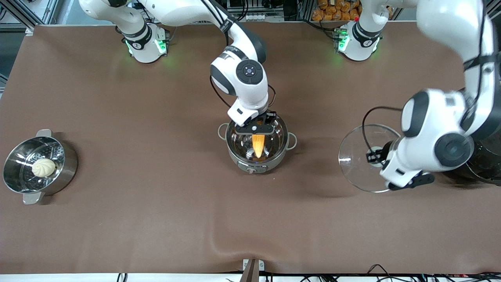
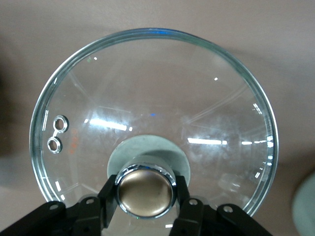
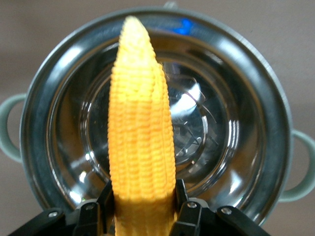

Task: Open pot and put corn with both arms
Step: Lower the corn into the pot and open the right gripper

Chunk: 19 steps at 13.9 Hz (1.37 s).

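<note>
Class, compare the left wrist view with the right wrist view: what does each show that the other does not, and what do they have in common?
Only the left wrist view shows the glass lid, its copper-coloured knob gripped by the left claw. Only the right wrist view shows the corn gripped by the right claw, pointing over the open pot. Both share a half-open claw and the brown table.

The front view looks steeply down over the whole table (image 1: 156, 219). Each wrist view looks close past its own fingers; the right wrist view shares the pot (image 1: 257, 145) (image 3: 261, 98).
</note>
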Each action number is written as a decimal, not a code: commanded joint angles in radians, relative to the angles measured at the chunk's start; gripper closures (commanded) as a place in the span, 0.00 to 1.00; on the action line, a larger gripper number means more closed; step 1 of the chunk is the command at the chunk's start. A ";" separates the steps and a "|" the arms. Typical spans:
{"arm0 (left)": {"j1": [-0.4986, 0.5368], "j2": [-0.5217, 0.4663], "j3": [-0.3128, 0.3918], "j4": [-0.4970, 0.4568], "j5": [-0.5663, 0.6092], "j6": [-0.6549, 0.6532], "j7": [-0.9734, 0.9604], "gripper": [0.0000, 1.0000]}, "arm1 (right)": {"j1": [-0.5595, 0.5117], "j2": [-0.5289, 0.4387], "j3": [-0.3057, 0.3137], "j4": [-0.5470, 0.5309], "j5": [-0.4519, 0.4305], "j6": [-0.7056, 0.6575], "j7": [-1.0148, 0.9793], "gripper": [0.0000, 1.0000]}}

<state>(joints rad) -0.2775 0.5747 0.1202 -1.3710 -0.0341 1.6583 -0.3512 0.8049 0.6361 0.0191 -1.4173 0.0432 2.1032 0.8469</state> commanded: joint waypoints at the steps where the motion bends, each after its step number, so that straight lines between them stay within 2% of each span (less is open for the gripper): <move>1: 0.004 0.108 -0.007 0.030 -0.036 0.087 0.017 1.00 | -0.012 0.001 0.007 0.024 -0.012 -0.022 0.011 0.00; 3: -0.002 0.151 -0.005 0.027 -0.038 0.155 0.006 1.00 | -0.019 -0.022 0.005 0.024 -0.017 -0.032 0.001 0.00; 8: -0.005 0.214 -0.013 0.012 -0.043 0.267 0.006 1.00 | -0.202 -0.180 0.005 0.011 0.000 -0.184 -0.187 0.00; 9: -0.005 0.217 -0.013 0.004 -0.043 0.268 0.006 0.72 | -0.249 -0.209 0.007 0.009 0.003 -0.216 -0.221 0.00; 10: -0.009 0.217 -0.013 0.000 -0.041 0.270 0.009 0.02 | -0.292 -0.240 0.009 0.009 0.009 -0.248 -0.254 0.00; 13: -0.014 0.203 -0.011 -0.020 -0.038 0.265 0.006 0.00 | -0.445 -0.326 0.007 0.003 0.058 -0.340 -0.365 0.00; 16: -0.012 0.136 -0.011 -0.022 -0.038 0.253 -0.005 0.00 | -0.577 -0.423 -0.001 -0.078 0.057 -0.364 -0.518 0.00; 18: -0.008 0.056 -0.011 -0.028 -0.035 0.235 -0.005 0.00 | -0.633 -0.456 -0.004 -0.074 0.000 -0.449 -0.529 0.00; 19: 0.001 0.001 -0.011 -0.043 -0.032 0.227 -0.003 0.00 | -0.644 -0.479 -0.001 -0.074 -0.070 -0.485 -0.545 0.00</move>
<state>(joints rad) -0.2850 0.7017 0.1061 -1.3618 -0.0489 1.9151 -0.3539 0.1935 0.2333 -0.0019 -1.4363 0.0485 1.6590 0.3189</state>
